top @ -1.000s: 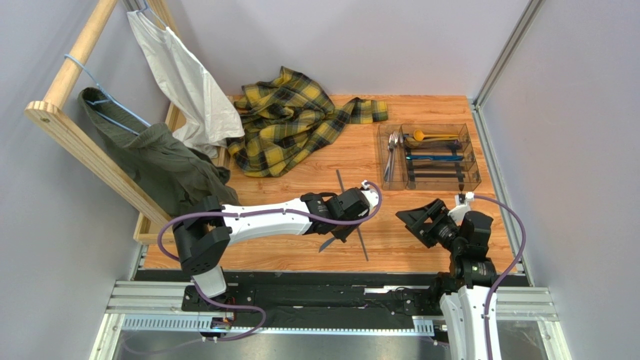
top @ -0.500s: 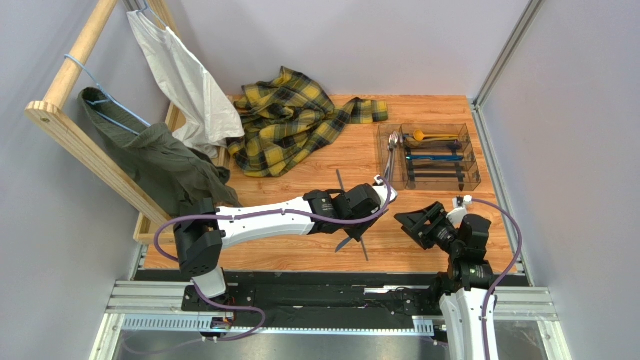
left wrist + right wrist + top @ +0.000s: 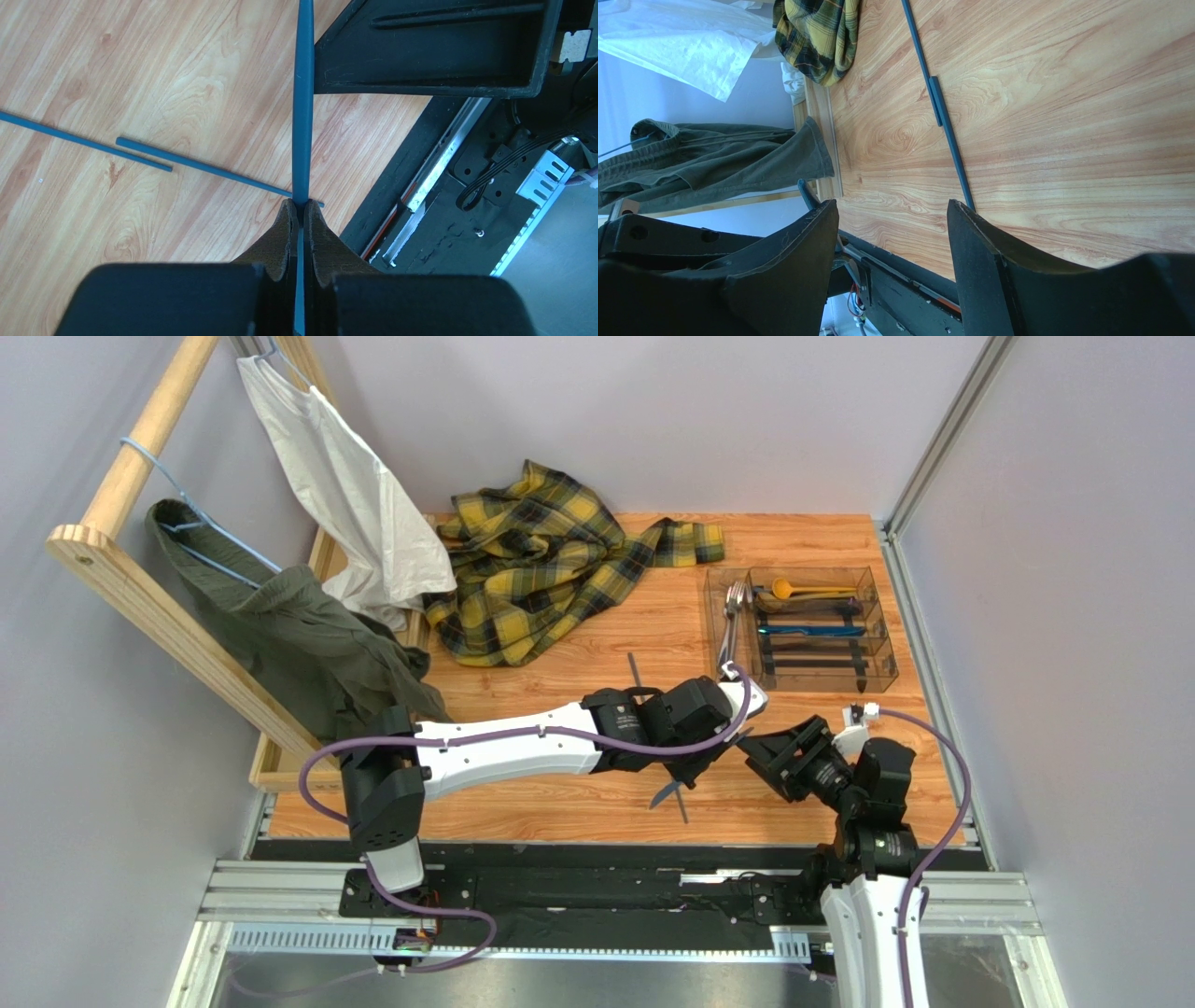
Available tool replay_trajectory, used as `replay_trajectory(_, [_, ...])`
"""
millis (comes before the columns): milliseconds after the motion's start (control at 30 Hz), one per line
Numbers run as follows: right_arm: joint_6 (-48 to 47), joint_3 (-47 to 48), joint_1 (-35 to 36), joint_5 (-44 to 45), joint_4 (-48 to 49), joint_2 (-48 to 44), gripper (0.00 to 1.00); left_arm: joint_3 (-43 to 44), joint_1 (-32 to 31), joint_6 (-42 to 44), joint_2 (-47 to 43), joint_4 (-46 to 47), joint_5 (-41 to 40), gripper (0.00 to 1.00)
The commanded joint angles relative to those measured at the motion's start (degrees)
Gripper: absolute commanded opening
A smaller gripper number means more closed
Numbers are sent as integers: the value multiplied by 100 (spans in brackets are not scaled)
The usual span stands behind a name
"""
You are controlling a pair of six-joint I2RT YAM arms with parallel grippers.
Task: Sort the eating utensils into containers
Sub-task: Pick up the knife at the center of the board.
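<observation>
My left pincer is clamped tight on a slim, flat, dark blue-grey metal knife, with its fingers pressed against both faces and no gap showing. The knife hangs clear of the pale wooden surface, close to the near edge. Its far end points past my right pincer; I cannot tell whether it touches that black finger. My right pincer stands wide apart with nothing between its fingers, low over the surface and just beside my left wrist.

Two thin dark grey metal sticks lie flat on the surface below my left pincer. They lie side by side where their ends overlap and run in nearly one line.

The clear, shallow rectangular plastic tray sits at the far right corner of the surface, well apart from the knife. In its long compartments lie silver forks, a gold spoon, teal pieces and dark pieces. A crumpled yellow-and-black plaid cloth lies at the far side, left of the tray.
</observation>
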Motion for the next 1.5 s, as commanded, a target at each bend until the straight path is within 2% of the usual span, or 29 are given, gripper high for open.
replay_trajectory(0, [179,1,34,-220,304,-151,61,350,-45,-47,116,-113,-14,0])
replay_trajectory(133, [232,-16,43,-273,260,-247,61,517,-45,-12,239,-192,4,0])
replay_trajectory(467, [267,45,43,-404,128,-528,63,921,-10,-179,326,-614,-919,0])
replay_trajectory(733, [390,-25,43,-343,277,-591,63,1010,-45,-118,538,-641,-313,0])
replay_trajectory(1000, [530,-192,43,-238,629,-485,56,834,-247,-21,406,-368,-146,0])
replay_trajectory(1033, [539,-210,43,-238,664,-459,52,843,-265,-12,406,-342,-111,0])
replay_trajectory(1100, [548,-245,43,-264,726,-397,50,851,-291,23,423,-324,-50,0])
replay_trajectory(1200, [583,-271,43,-290,779,-353,39,887,-344,84,476,-306,-84,0])
replay_trajectory(1233, [575,-263,43,-299,761,-353,28,895,-353,93,485,-350,-146,0])
replay_trajectory(1300, [557,-245,43,-290,735,-362,14,896,-362,67,511,-377,-260,0])
replay_trajectory(1333, [548,-228,43,-282,700,-362,3,887,-362,76,529,-403,-278,0])
replay_trajectory(1467, [513,-219,43,-246,647,-353,0,843,-362,14,538,-473,-479,2])
